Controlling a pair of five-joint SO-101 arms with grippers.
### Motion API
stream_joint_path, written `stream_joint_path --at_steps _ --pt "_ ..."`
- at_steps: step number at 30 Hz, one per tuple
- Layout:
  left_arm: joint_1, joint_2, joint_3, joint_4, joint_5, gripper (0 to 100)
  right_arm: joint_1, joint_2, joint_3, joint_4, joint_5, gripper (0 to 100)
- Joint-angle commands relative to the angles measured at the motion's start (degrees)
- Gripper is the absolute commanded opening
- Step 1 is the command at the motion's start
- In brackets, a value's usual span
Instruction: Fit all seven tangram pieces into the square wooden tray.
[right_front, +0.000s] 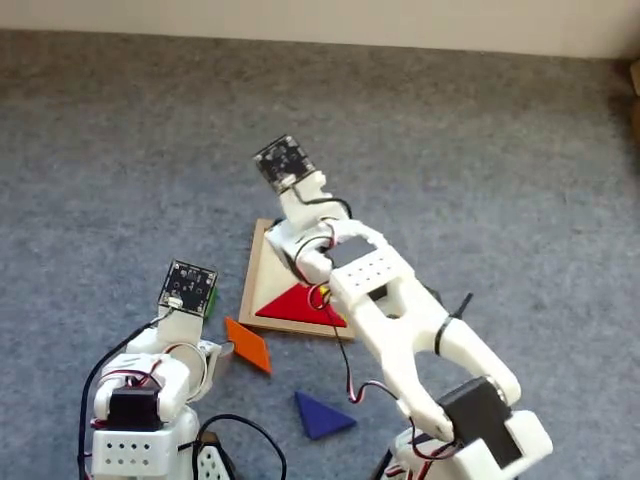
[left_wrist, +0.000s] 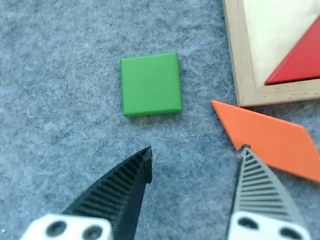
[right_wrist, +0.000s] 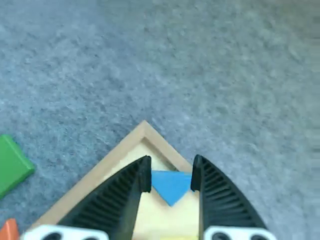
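The square wooden tray (right_front: 262, 268) lies mid-table with a red triangle (right_front: 300, 303) in its near part. My right gripper (right_wrist: 170, 175) hovers over the tray's far corner (right_wrist: 145, 129), shut on a small light blue triangle (right_wrist: 171, 186). My left gripper (left_wrist: 195, 154) is open above the carpet, just short of a green square (left_wrist: 151, 84). One of its fingertips (left_wrist: 244, 150) is at the edge of the orange parallelogram (left_wrist: 272, 137), which lies beside the tray's near corner (left_wrist: 240, 75). A dark blue triangle (right_front: 322, 415) rests on the carpet nearer the arm bases.
Everything sits on grey carpet (right_front: 480, 150), with wide free space behind and to both sides of the tray. The right arm's body (right_front: 400, 320) stretches over the tray's right half and hides it. Cables (right_front: 240, 430) loop near the arm bases.
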Motion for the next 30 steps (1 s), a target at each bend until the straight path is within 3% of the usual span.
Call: stream_joint_path --at_steps 1,17,23,30 --pt "-0.4 0.0 1.1 0.2 0.4 26 -0.6 3.3 -0.7 -5.2 -0.6 13.9" --pt "-0.4 0.0 1.1 0.2 0.4 26 7.8 10.3 -0.7 -5.1 -0.3 13.9" --pt "-0.4 0.0 1.1 0.2 0.4 26 9.8 10.1 -1.4 6.3 -0.2 13.9" --pt "-0.4 0.0 1.1 0.2 0.4 26 9.9 3.2 -1.4 8.7 -0.2 13.9"
